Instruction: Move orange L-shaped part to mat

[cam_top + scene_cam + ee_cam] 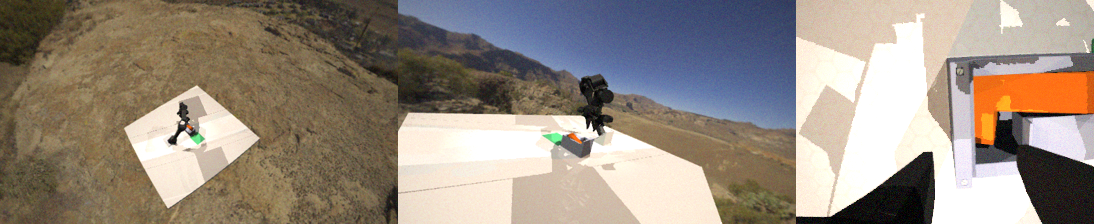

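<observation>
The grey tray (961,137) (575,147) (192,133) stands on the pale floor panel. The orange L-shaped part (1030,92) (575,137) (189,127) lies in its pocket, and its short leg (985,127) points toward my fingers. In the exterior view the part's end nearest the green mat (553,138) (197,138) sticks up above the tray rim. My gripper (976,157) (600,131) is partly open with nothing between its fingers. It hangs over the tray end away from the mat. One finger is outside the tray wall and the other is over the pocket, hiding part of it.
A pale block (605,137) stands right beside the tray, on the side away from the mat. The arm's base (172,140) sits close to the tray. The floor panel's edges (214,178) drop to rough ground all round.
</observation>
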Controlling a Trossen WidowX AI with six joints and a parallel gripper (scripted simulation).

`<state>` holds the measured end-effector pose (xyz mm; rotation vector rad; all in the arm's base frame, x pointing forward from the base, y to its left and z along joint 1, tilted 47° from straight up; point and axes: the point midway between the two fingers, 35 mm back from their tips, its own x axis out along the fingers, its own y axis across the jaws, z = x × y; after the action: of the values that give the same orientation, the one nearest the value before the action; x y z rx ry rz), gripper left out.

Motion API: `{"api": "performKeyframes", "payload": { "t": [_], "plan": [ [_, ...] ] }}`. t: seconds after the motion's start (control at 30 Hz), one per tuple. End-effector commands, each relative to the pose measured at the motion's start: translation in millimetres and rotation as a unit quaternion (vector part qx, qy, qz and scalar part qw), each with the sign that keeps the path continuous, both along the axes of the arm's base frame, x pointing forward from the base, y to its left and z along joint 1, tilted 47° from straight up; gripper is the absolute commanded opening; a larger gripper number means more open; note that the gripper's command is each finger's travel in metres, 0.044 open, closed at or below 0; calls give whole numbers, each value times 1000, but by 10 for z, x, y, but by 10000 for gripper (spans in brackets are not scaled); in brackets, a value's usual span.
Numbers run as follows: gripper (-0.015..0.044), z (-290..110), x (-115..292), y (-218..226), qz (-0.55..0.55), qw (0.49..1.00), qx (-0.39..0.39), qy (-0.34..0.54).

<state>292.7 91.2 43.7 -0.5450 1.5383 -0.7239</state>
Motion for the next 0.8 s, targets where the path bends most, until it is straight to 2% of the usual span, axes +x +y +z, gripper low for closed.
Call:
{"api": "performKeyframes", "payload": {
  "t": [0.0, 0.2, 0.43, 0.77],
  "plan": [
    [180, -4, 3, 1, 1, 1000, 0, 1],
    [180, -40, -1, -41, 0, 1000, 0, 0],
    [180, -448, -91, -505, -6, 1000, -2, 2],
    [180, -512, -101, -573, -6, 1000, -2, 2]
  ]
}}
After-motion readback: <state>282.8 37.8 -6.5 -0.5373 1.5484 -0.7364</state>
